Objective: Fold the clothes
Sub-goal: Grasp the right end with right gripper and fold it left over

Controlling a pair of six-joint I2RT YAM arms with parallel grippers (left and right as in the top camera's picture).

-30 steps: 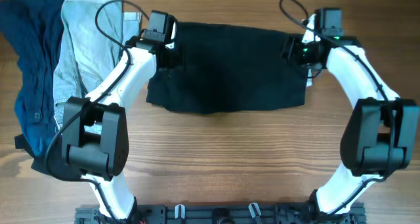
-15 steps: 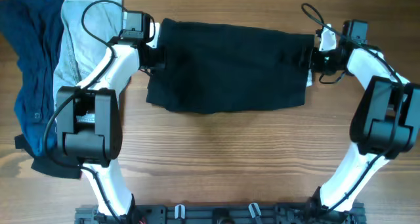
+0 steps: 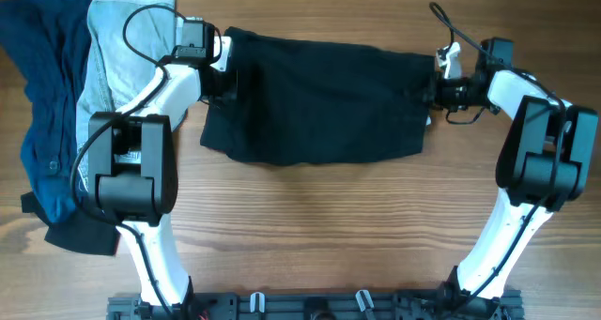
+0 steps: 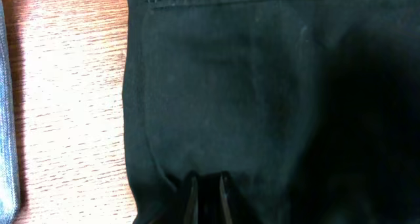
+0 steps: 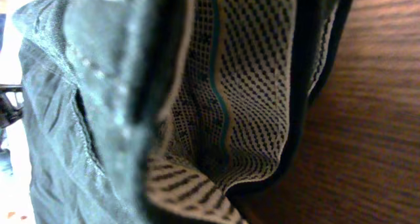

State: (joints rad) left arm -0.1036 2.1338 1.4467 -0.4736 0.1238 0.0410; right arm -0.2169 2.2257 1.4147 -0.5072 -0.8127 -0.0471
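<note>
The black shorts (image 3: 319, 95) lie spread flat across the far middle of the table. My left gripper (image 3: 228, 76) sits at their left edge. In the left wrist view its fingers (image 4: 194, 198) stand close together, pinching a small ridge of the black cloth (image 4: 262, 86). My right gripper (image 3: 432, 92) is at the shorts' right edge. The right wrist view is filled by bunched black fabric and the light mesh inner waistband (image 5: 249, 86), which hide the fingers. The pale blue jeans (image 3: 117, 57) and a navy garment (image 3: 42, 95) lie at the far left.
Bare wooden tabletop (image 3: 329, 236) stretches in front of the shorts. The jeans' edge (image 4: 5, 119) shows at the left of the left wrist view, a strip of wood away from the shorts. Both arm bases stand at the near edge.
Both grippers moved down onto the shorts' side edges and closed on the cloth. The shorts have shifted slightly left and their right edge has bunched.
</note>
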